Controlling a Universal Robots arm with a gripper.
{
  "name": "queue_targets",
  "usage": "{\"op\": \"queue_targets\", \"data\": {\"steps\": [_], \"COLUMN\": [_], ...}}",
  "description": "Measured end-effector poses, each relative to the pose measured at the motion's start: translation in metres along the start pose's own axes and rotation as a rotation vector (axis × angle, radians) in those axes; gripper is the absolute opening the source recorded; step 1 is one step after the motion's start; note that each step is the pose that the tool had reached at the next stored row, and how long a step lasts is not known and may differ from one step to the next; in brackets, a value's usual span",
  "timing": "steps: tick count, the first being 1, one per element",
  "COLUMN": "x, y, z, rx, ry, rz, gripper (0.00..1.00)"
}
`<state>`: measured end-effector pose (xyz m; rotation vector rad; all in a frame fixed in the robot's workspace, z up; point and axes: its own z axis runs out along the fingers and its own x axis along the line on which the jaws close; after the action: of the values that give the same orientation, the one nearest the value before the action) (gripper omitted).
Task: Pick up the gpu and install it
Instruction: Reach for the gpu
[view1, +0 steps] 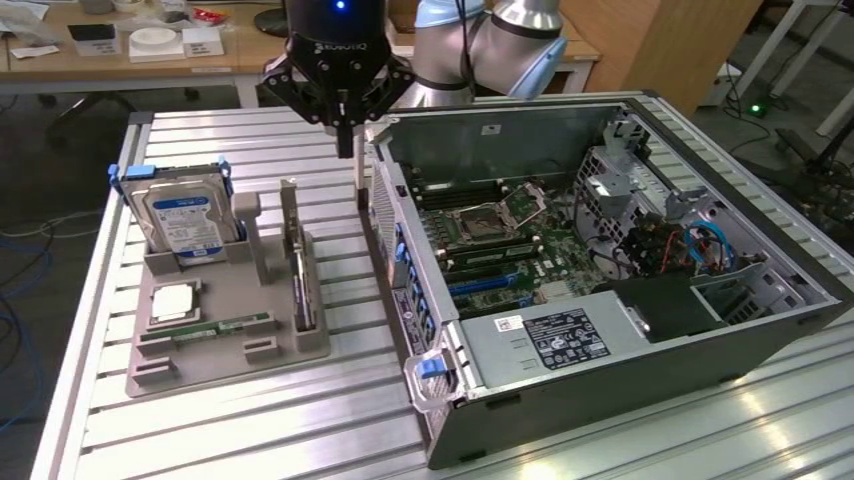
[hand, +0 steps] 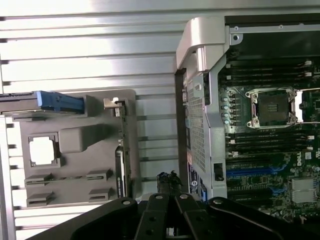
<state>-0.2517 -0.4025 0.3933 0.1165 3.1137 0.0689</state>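
Overhead: the gripper (view1: 346, 148) is held with its jaws pressed together, nothing clamped between them.
Position: it is hung over the table (view1: 267, 420) between tray (view1: 227, 292) and computer case (view1: 641, 390).
Card: the gpu (view1: 299, 268) is stood on edge in the grey tray, apart from the gripper.
Neighbour: a hard drive (view1: 187, 225) is seated upright beside it.

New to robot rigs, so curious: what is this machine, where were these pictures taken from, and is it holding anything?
It is a robot arm ending in a gripper, its hand. One camera watches from off the arm; the other sits on the wrist. On the table are an open computer case and a grey tray holding a hard drive and the gpu, a thin card standing on edge. The gripper is shut and looks empty, above the gap between tray and case.
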Motion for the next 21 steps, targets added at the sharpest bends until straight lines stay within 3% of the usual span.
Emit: {"op": "queue_targets", "data": {"steps": [21], "x": [0.015], "y": [-0.0015], "z": [-0.0004], "rx": [0.0000], "ry": [0.0000], "rz": [0.000], "gripper": [0.10]}}
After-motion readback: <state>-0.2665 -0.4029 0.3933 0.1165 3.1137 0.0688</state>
